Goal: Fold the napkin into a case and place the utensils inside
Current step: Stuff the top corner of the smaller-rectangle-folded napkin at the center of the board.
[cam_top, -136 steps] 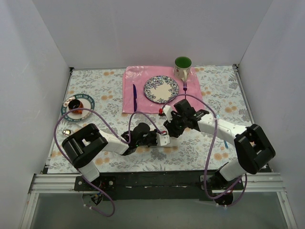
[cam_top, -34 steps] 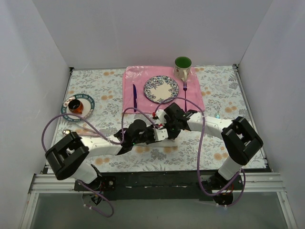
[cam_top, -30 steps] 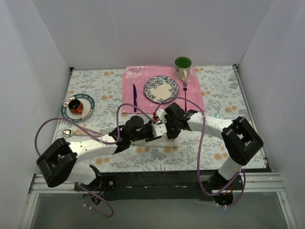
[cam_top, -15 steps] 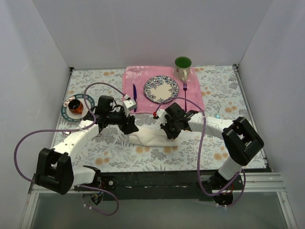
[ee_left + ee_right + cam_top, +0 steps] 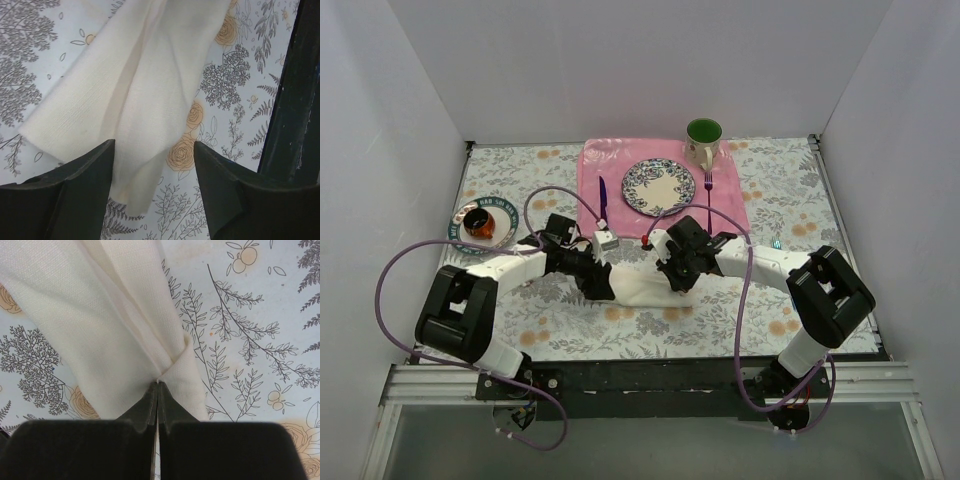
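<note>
Cream-white folded cloth napkin, long axis left-right: right gripper clamped its right end; left gripper, parted and empty, hung over its left end.

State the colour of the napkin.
The napkin is plain cream-white, unpatterned; right wrist view shows it best.

Both arms reach inward, elbows jutting out to either side, wrists low and close together.
The left gripper points down with its jaws standing well apart; the right gripper has its jaws pressed tight together, pinching a fold of the napkin.
</note>
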Controlling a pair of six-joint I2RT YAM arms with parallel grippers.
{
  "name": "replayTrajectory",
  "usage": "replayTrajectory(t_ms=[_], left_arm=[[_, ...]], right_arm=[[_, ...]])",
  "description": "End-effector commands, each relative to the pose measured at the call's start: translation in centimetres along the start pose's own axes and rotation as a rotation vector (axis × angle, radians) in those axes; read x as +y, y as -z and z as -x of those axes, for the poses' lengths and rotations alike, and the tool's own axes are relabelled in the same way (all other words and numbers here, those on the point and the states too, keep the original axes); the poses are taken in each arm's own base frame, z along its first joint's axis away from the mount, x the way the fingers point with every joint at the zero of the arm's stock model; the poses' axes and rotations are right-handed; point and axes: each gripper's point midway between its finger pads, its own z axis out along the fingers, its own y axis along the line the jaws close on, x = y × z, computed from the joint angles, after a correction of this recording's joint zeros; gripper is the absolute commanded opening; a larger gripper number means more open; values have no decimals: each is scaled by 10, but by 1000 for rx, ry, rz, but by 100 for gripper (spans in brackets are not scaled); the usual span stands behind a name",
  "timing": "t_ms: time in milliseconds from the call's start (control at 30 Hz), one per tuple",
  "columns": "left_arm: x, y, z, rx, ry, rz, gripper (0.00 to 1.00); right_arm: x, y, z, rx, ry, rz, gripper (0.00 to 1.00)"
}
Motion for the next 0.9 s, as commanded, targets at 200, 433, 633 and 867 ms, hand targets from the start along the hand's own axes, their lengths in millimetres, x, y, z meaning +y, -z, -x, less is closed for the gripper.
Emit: replayTrajectory(t_ms=[200,433,633,867], left_arm=[[1,-13,13,-4,-169,27,47],[-10,-18,17,8,-244,-2,11],[2,-23,37,12,-175,-1,0],[10,-26,48,-1,-142,19,0]], right_arm=[[-3,-7,-25,63,17,-7,1],[-3,-8,-25,55,29,-8,1],[-5,-6,-24,42,53,-16,1],[-7,-6,-26,45,71,-26,1]])
